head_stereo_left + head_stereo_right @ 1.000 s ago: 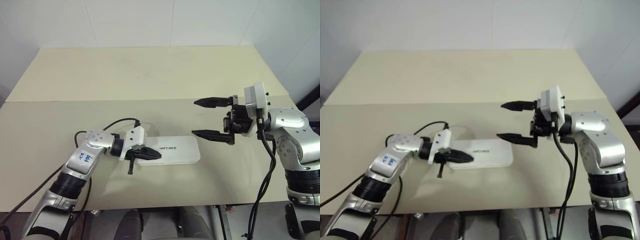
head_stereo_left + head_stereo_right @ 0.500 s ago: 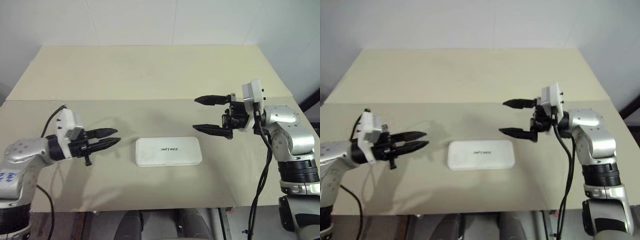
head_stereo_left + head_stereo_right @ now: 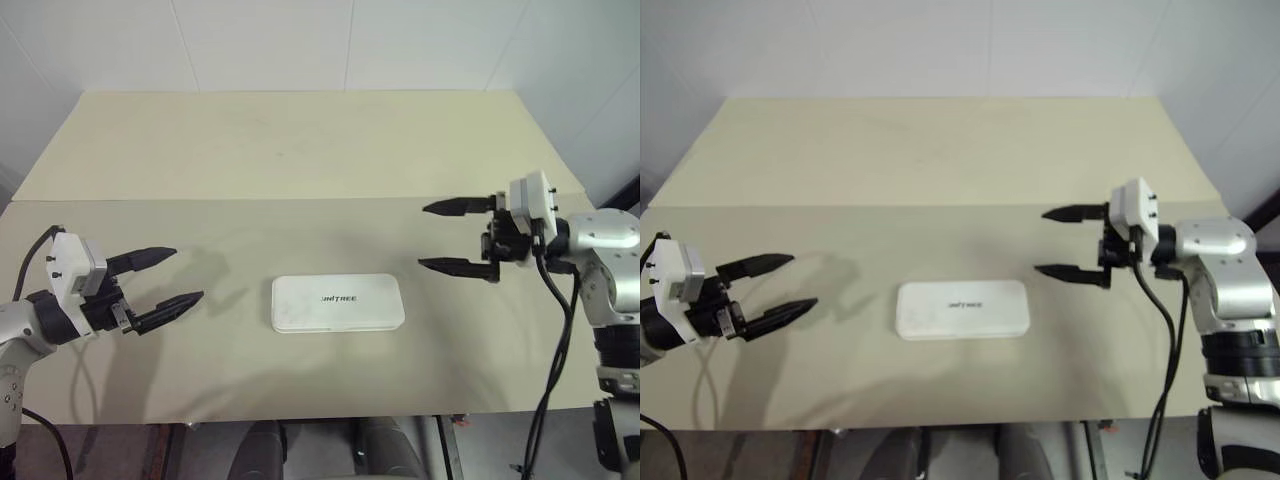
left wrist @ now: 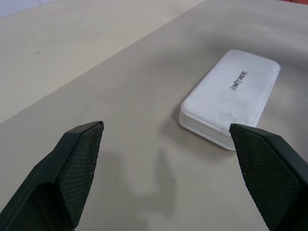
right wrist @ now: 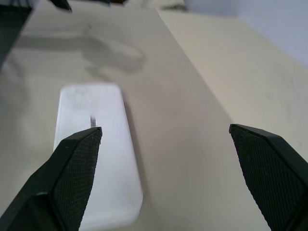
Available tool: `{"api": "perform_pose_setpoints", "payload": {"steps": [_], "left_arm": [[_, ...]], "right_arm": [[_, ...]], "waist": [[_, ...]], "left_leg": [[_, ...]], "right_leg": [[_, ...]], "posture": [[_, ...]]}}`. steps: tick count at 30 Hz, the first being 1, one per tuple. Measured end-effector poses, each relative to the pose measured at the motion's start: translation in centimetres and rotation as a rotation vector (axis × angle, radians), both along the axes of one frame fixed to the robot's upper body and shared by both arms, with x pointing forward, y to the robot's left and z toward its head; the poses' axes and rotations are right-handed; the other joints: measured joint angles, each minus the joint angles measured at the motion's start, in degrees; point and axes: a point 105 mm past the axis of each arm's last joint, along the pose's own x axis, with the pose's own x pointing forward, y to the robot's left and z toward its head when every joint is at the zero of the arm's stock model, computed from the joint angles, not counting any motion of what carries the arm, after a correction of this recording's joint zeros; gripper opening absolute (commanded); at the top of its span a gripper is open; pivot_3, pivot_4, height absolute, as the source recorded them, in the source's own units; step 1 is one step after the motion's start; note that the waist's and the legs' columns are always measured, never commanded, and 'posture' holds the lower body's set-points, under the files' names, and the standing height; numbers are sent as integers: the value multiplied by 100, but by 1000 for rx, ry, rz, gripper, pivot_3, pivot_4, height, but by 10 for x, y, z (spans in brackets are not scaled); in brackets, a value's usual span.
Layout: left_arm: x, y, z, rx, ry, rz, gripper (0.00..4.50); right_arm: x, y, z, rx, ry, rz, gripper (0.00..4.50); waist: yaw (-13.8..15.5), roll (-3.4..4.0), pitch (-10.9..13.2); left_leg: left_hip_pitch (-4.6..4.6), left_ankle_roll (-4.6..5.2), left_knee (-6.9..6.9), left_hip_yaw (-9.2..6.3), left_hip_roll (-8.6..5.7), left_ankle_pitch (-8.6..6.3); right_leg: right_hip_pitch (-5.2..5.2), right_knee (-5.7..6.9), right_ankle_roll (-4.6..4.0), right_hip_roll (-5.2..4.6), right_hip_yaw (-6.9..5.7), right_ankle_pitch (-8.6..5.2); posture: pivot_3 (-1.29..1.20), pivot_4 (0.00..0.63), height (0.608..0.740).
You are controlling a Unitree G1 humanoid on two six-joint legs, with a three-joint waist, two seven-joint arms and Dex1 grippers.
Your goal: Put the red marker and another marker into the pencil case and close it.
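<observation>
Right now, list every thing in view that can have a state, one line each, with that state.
pencil case: lid shut, lying flat on the table, nothing touching it.
left gripper: jaws open, empty, off to the case's left.
right gripper: jaws open, empty, off to the case's right.
table: covered by a beige sheet.
</observation>
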Motion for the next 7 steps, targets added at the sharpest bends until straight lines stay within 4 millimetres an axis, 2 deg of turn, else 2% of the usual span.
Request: {"api": "perform_pose_setpoints", "payload": {"steps": [4,7], "left_arm": [[10,-3,6,27,-67,-9,4480],[16,-4,2,36,-68,-26,4480]], "right_arm": [[-6,-15,-5,-5,-15,-69,4500],[-13,-27,-14,-4,-4,-129,4500]], "waist": [[-3,0,0],[-5,0,0]], "left_leg": [[4,0,1,2,1,0],[5,0,0,3,2,0]], "right_leg": [[0,5,2,3,2,1],[0,8,2,5,3,1]], "posture": [[0,150,740],[0,150,740]]}}
